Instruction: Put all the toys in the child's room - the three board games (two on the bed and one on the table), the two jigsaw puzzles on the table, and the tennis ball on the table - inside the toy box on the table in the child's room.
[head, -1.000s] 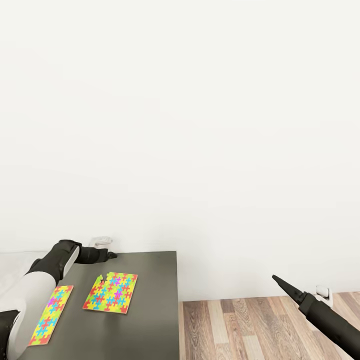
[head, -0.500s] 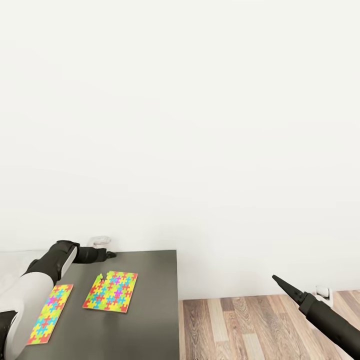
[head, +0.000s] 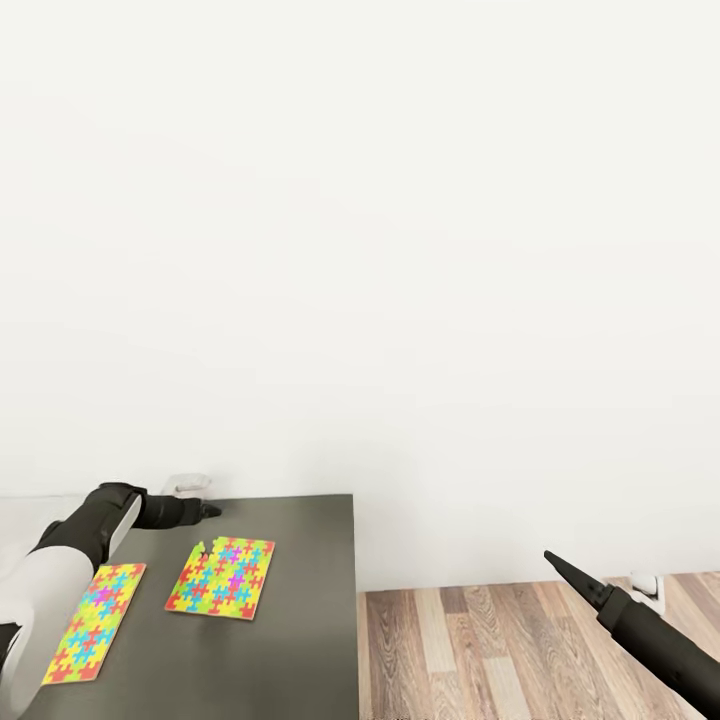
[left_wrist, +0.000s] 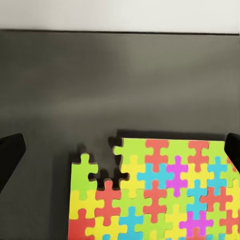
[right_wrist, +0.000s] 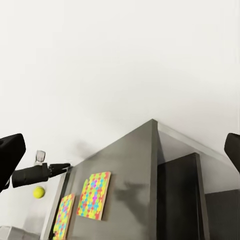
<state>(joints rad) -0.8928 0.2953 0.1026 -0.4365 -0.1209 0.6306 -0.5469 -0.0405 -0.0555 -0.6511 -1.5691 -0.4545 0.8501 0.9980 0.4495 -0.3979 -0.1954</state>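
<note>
Dark table (head: 300, 620) holds both puzzles (head: 220, 579), untouched; ball (right_wrist: 39, 192) lies beyond them. My left gripper (left_wrist: 120, 150) hangs spread above one puzzle's notched corner, right gripper (right_wrist: 120, 150) open and idle. Nothing boxed yet

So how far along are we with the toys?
Nothing looks packed. Both puzzles lie flat on the table, and the ball is loose. The left gripper is open above a puzzle's corner; the right gripper is open and empty.
</note>
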